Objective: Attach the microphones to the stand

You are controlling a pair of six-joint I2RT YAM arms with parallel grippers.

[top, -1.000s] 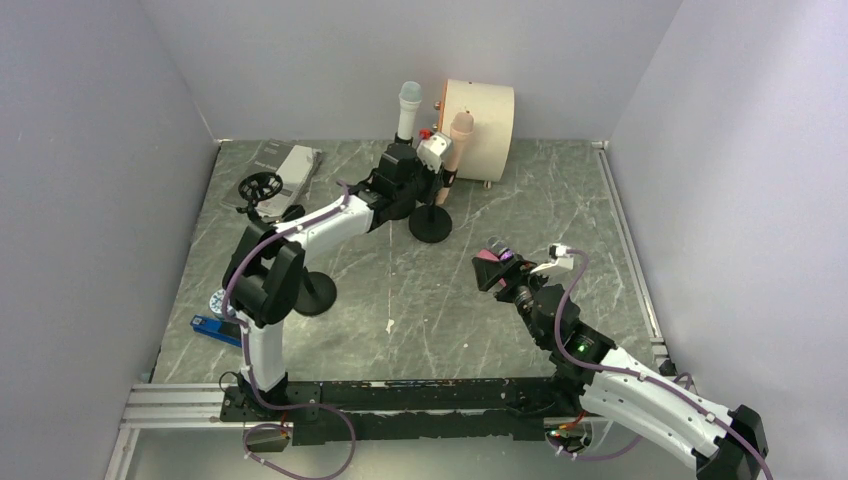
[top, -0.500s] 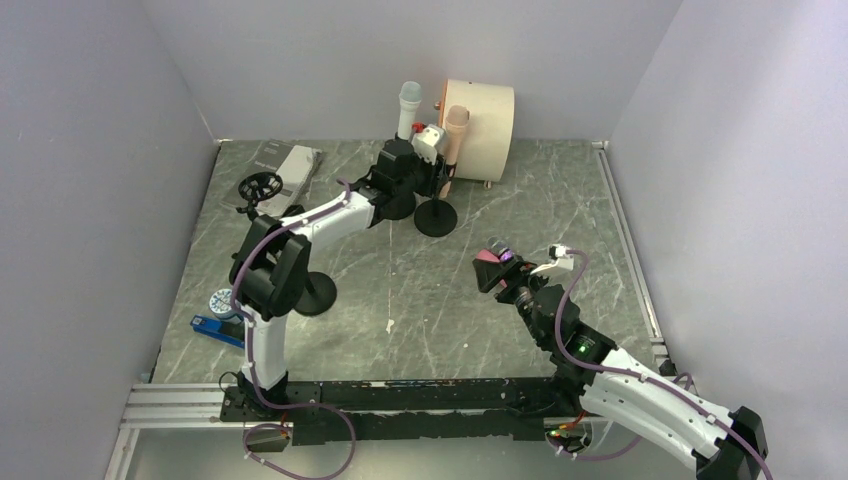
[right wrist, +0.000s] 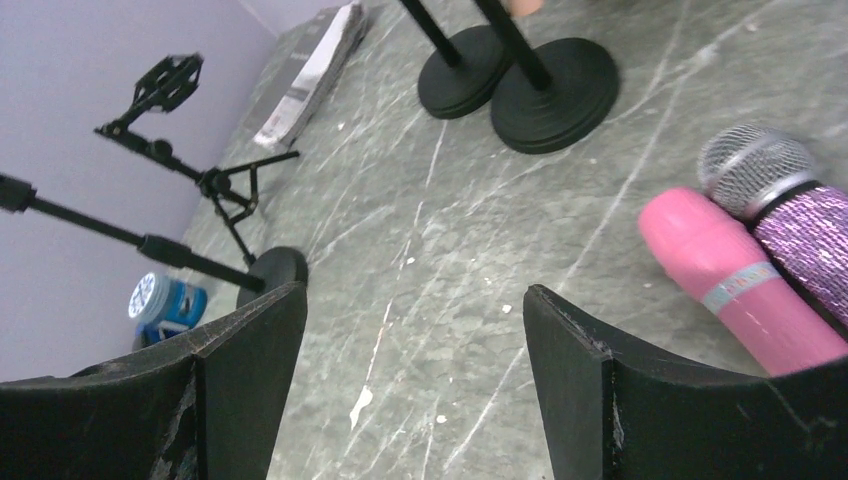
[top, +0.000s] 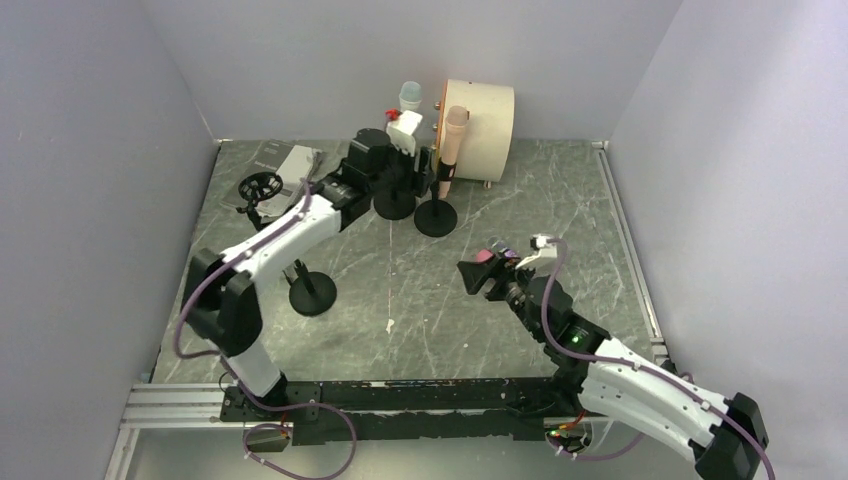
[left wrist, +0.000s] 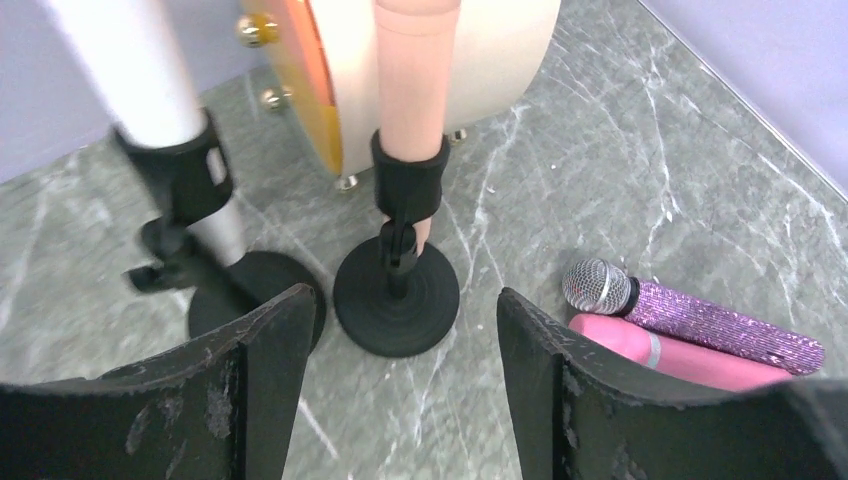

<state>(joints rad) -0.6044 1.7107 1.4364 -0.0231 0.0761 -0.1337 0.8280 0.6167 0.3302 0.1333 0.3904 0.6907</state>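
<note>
The peach microphone [left wrist: 415, 70] stands upright in the clip of a round-based stand [left wrist: 397, 295], seen too in the top view [top: 455, 135]. To its left the white microphone [left wrist: 135, 60] with a pale-blue head [top: 410, 96] sits in a second stand's clip [left wrist: 185, 170]. My left gripper [left wrist: 402, 300] is open and empty, just short of the peach microphone's stand. The pink microphone [right wrist: 740, 280] and the purple glitter microphone [right wrist: 790, 210] lie side by side on the table. My right gripper [right wrist: 415, 295] hovers open just left of them, holding nothing.
A cream drum [top: 480, 115] stands at the back wall behind the stands. An empty stand [top: 312, 293] with a slanted pole is at centre left. A small black tripod [top: 262, 187] and a grey booklet [top: 292, 165] lie at back left, and a blue object [top: 215, 325] at near left.
My left gripper has opened, let go of the peach microphone in its stand and drawn back to the left. My right gripper has shifted slightly left.
</note>
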